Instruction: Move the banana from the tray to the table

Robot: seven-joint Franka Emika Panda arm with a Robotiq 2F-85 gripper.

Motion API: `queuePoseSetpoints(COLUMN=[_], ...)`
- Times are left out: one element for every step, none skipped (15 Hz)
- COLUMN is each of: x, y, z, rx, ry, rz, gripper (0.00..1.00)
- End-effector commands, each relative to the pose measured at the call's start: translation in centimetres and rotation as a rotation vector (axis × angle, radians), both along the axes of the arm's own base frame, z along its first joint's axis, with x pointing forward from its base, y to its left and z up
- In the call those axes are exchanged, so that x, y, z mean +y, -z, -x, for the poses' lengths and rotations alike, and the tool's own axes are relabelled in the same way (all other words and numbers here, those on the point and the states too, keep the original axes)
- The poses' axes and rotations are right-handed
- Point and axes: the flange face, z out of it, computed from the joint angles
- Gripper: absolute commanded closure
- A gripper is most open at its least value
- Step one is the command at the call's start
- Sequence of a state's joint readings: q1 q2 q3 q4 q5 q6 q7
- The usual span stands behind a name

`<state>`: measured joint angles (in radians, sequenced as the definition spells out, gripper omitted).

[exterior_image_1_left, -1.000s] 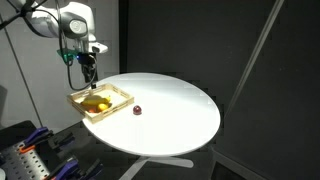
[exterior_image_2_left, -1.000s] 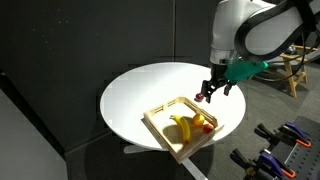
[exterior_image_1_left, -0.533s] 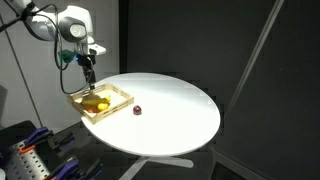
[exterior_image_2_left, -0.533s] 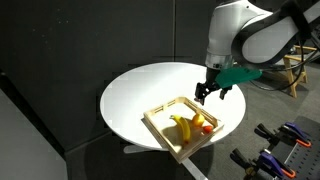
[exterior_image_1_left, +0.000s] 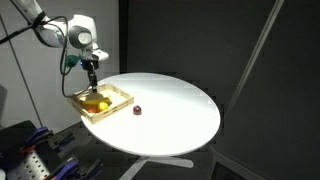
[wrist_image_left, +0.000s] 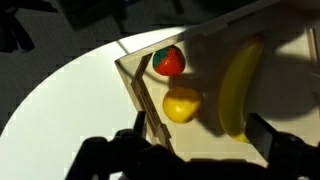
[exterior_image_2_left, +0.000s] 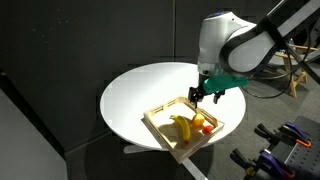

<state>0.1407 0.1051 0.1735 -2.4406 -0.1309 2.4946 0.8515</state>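
The round white table (exterior_image_1_left: 175, 105) carried everything, with the light wooden tray (exterior_image_2_left: 160, 136) set near its edge, probably so the arm could reach it easily. The gripper (exterior_image_2_left: 203, 95) hung above the tray near one rim, its fingers spread wide and holding nothing, a pose suited to coming down on the fruit. The banana (wrist_image_left: 235, 85) lay flat on the tray floor, not yet lifted. Just beside it sat a rounder orange-yellow fruit (wrist_image_left: 182, 104) and a red strawberry-like piece (wrist_image_left: 168, 61) — close enough that a grasp would likely need care. A small dark red object (exterior_image_1_left: 136, 111) rested alone on the bare tabletop.
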Motion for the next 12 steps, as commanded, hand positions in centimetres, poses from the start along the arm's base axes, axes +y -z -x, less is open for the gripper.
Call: queuePoseSetpoints(x=[1.3, 1.8, 2.2, 2.7, 3.2, 3.7, 4.1, 4.4, 4.7, 4.8, 5.0, 5.1], y=[1.2, 1.5, 1.8, 2.0, 2.4, 2.6, 2.9, 3.2, 3.6, 3.9, 4.3, 4.7], z=[-1.8, -2.1, -2.3, -2.5, -2.7, -2.9, -3.0, -3.1, -3.2, -3.3, -3.4, -3.5], rx=[-0.003, -0.001, 0.000, 0.000, 0.002, 0.002, 0.005, 0.006, 0.008, 0.011, 0.013, 0.017], ry=[0.016, 0.013, 0.010, 0.006, 0.003, 0.002, -0.002, -0.003, -0.006, -0.008, -0.008, -0.009], rz=[0.024, 0.030, 0.034, 0.039, 0.041, 0.044, 0.046, 0.048, 0.052, 0.054, 0.055, 0.057], gripper=[0.00, 0.00, 0.00, 0.00, 0.00, 0.00, 0.00, 0.00, 0.00, 0.00, 0.00, 0.00])
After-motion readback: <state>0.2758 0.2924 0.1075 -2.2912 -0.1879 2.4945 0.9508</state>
